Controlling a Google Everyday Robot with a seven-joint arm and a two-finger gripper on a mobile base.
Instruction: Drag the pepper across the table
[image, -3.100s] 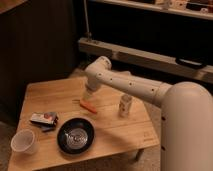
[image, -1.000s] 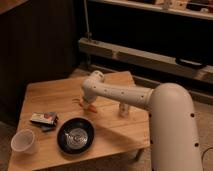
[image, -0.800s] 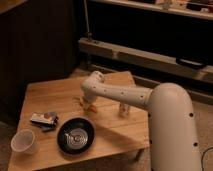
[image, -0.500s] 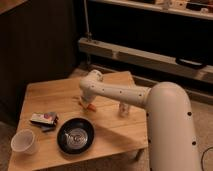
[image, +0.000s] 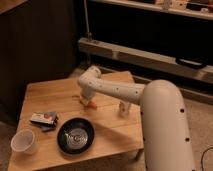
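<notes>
The pepper (image: 91, 104) is a small orange-red thing lying on the light wooden table (image: 55, 95), near the middle of the top. Only its tip shows, under the end of my arm. My gripper (image: 86, 98) is down at the table surface, right over the pepper and hiding most of it. The white arm reaches in from the lower right.
A black bowl (image: 76, 135) sits at the front of the table. A white cup (image: 23, 141) stands at the front left corner. A dark flat packet (image: 44, 119) lies left of the bowl. A white-and-silver bottle (image: 123, 107) stands right of the gripper, behind the arm.
Since the earliest frame the gripper has come down from above the table onto the pepper. Over the last second the arm and pepper have shifted a little.
</notes>
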